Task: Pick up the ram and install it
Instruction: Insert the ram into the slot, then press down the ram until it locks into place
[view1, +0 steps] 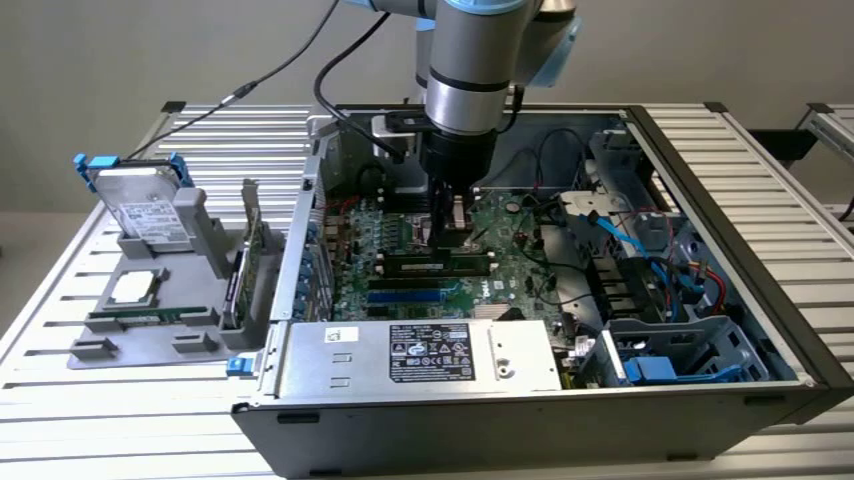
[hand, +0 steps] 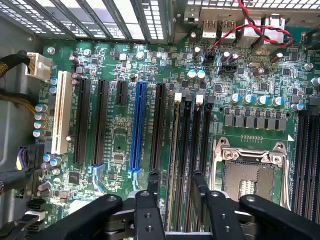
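Tool (hand: 176, 176) released, fingers apart over ram (hand: 174, 150) seated in memory slot (hand: 177, 100); motherboard (hand: 115, 135) inside open case (view1: 534, 430).

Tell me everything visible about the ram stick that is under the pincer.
The ram is a long, thin green board with dark chips. It stands on edge in a black memory slot on the motherboard. In the wrist view it is a narrow edge-on line between the fingers of the open pincer, with a gap on each side. A white latch sits at one end.
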